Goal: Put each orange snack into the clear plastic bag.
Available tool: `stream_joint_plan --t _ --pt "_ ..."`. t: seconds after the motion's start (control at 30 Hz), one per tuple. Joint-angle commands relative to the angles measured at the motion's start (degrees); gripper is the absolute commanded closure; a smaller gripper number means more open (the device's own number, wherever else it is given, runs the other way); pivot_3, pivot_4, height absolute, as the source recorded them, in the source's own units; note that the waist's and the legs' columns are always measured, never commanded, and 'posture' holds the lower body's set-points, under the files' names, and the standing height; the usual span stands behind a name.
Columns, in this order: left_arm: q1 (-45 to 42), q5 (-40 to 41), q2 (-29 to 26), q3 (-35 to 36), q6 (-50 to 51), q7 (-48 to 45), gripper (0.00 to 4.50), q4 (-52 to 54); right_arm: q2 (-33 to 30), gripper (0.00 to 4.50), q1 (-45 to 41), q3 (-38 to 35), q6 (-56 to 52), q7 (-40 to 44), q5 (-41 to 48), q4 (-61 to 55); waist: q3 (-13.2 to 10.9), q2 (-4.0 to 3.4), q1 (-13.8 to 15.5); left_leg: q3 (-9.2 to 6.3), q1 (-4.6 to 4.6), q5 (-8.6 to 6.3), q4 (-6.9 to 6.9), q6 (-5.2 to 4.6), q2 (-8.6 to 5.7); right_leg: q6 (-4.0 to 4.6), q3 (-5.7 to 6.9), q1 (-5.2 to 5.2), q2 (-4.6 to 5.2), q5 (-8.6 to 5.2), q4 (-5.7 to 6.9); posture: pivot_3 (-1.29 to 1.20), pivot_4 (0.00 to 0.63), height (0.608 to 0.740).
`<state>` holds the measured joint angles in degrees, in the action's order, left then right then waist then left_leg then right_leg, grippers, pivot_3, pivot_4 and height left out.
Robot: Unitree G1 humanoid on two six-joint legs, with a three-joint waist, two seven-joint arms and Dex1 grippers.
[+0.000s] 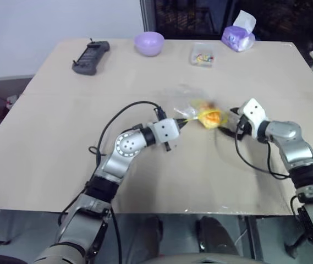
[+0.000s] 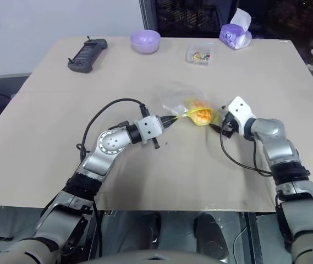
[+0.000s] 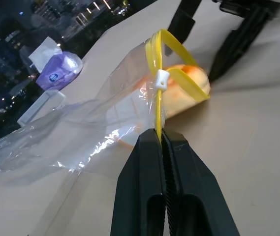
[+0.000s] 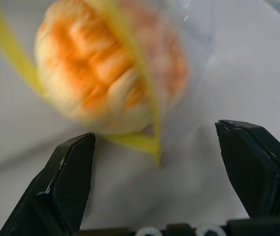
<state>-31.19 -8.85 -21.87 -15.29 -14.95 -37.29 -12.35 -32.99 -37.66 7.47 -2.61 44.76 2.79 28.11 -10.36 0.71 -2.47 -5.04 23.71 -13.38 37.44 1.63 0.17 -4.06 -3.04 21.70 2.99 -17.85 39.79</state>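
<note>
Left gripper (image 3: pixel 162 140): clamped on the clear plastic bag's (image 3: pixel 95 123) yellow zip strip
Right gripper (image 4: pixel 154 147): fingers apart, just beside the mouth
Orange snack (image 4: pixel 110 73): in the bag's mouth

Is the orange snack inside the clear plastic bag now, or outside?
Partly inside. The orange snack sits in the mouth of the clear plastic bag, ringed by the yellow zip strip; how deep, cannot tell.
</note>
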Motion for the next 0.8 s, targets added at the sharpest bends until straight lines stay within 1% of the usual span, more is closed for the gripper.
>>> stream_joint_plan --t 0.03,0.07,0.13,0.2,0.23,0.27,0.3,0.33,0.37,0.4,0.53,0.8 --pt "-0.55 0.40 0.05 0.92 -0.34 0.70 4.50 1.28 -0.23 0.26 -2.12 -1.55 3.61 -1.03 -1.15 2.80 0.00 0.00 0.15 -0.01 0.00 0.00 0.00 0.00 0.00 0.00 0.01 0.00 0.00 0.00 0.00 0.00 0.150 0.740" --pt "-0.56 0.38 0.05 0.92 -0.34 0.71 4.50 1.27 -0.25 0.26 -2.31 -1.35 4.27 -1.08 -1.60 3.49 0.00 0.00 0.20 -0.02 0.01 0.00 0.00 0.00 0.00 0.00 0.02 0.00 0.00 0.00 0.00 0.00 0.150 0.740" --pt "-0.53 0.36 0.00 0.99 -0.30 0.78 4.50 1.30 -0.37 0.79 -2.57 -0.42 6.33 -1.40 -3.35 5.37 0.00 0.00 0.17 -0.02 0.02 0.00 0.00 0.00 0.00 0.00 0.02 0.00 0.00 0.00 -0.01 0.00 0.150 0.740" --pt "-0.55 0.32 -0.04 1.05 -0.26 0.88 4.50 1.26 0.27 1.65 -2.88 -0.43 7.35 -1.33 -3.67 6.41 0.00 0.00 0.11 0.01 0.01 0.00 0.00 0.00 0.00 0.00 0.00 0.00 0.00 0.00 -0.01 0.00 0.150 0.740" --pt "-0.53 0.29 -0.04 1.06 -0.22 0.93 4.50 1.31 0.56 1.96 -3.02 -0.57 7.65 -1.25 -3.63 6.75 0.00 0.00 0.09 0.01 0.00 0.00 0.00 0.00 0.00 0.00 0.00 0.00 0.00 0.00 0.00 0.00 0.150 0.740" --pt "-0.50 0.28 -0.05 1.06 -0.20 0.97 4.50 1.38 0.78 2.66 -3.13 -0.84 7.92 -1.10 -3.45 7.02 0.00 0.00 0.06 0.00 0.00 0.00 0.00 0.00 0.00 0.00 0.00 0.00 0.00 0.00 0.01 0.00 0.150 0.740" --pt "-0.45 0.28 -0.07 1.06 -0.17 0.98 4.50 1.47 0.96 2.99 -3.24 -1.25 8.00 -0.78 -2.97 7.15 0.00 0.00 0.01 0.00 -0.01 0.00 0.00 0.00 0.00 0.00 0.00 0.00 0.00 0.00 0.02 0.00 0.150 0.740" --pt "-0.38 0.29 -0.09 1.09 -0.11 1.02 4.50 1.58 0.99 3.54 -3.48 -1.85 7.77 -0.56 -2.35 7.16 0.00 0.00 -0.01 0.00 -0.01 0.00 0.00 0.00 0.01 0.00 0.00 0.00 -0.01 0.00 0.03 0.00 0.150 0.740" --pt "-0.32 0.28 -0.11 1.10 -0.07 1.04 4.50 1.67 0.85 3.92 -3.83 -2.32 7.60 -0.64 -2.06 7.33 0.00 0.00 0.00 0.00 -0.01 0.00 0.00 0.00 0.01 0.00 0.00 0.00 -0.01 0.00 0.03 0.00 0.150 0.740" --pt "-0.26 0.26 -0.13 1.11 -0.05 1.07 4.50 1.75 0.62 4.43 -4.12 -2.52 7.63 -0.69 -2.05 7.56 0.00 0.00 0.01 0.00 -0.01 0.00 0.00 0.00 0.01 0.00 0.00 0.00 -0.01 0.00 0.03 0.00 0.150 0.740" --pt "0.06 0.22 -0.01 0.98 0.08 1.16 4.50 2.07 0.17 4.47 -4.43 -2.17 8.79 0.20 -2.67 8.39 0.00 0.00 0.02 0.00 -0.01 0.00 0.00 0.00 0.00 0.00 -0.01 0.00 0.00 0.00 0.02 0.00 0.150 0.740" --pt "-0.34 0.24 -0.20 1.17 0.08 1.48 4.50 1.74 1.68 4.47 -5.76 -2.41 10.66 -0.69 -2.99 9.24 0.00 -0.01 -0.03 0.01 -0.01 0.00 0.00 0.00 0.00 0.00 -0.01 0.00 0.00 0.00 0.03 0.00 0.150 0.740"
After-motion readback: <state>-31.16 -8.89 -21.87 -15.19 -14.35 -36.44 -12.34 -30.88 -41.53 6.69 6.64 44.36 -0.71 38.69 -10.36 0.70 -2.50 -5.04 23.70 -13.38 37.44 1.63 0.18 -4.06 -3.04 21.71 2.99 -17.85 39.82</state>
